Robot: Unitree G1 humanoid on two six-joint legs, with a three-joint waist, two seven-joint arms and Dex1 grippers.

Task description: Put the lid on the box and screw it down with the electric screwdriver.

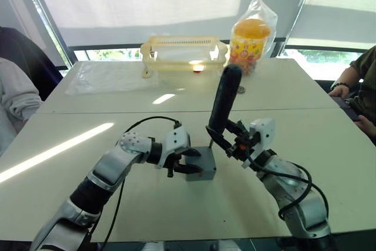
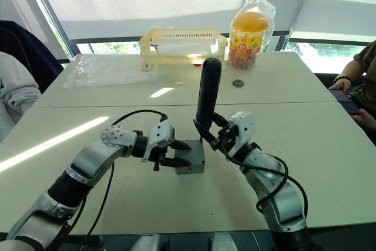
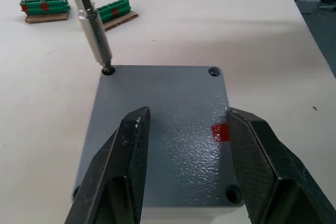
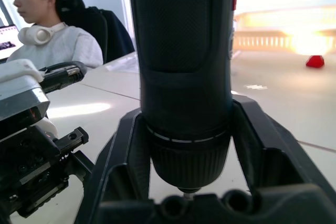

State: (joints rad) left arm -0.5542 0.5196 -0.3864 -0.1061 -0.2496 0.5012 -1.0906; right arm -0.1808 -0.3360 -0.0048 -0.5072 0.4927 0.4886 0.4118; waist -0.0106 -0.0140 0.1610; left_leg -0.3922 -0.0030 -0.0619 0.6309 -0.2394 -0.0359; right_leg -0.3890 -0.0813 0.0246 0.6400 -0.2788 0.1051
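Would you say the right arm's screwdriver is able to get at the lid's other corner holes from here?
Probably yes: the lid has open holes, though the left gripper straddles it closely. The electric screwdriver stands upright.

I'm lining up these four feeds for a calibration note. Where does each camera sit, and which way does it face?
Left eye view: on the head, looking forward and down over both arms at the box on the table.
Right eye view: beside it, same scene; the right tool holds the electric screwdriver upright.
Left wrist view: on the left wrist, looking along its two black fingers at the lid.
Right wrist view: on the right wrist, facing the screwdriver barrel between its fingers.
Shared: the left wrist and eye views show the screwdriver bit at a lid corner.
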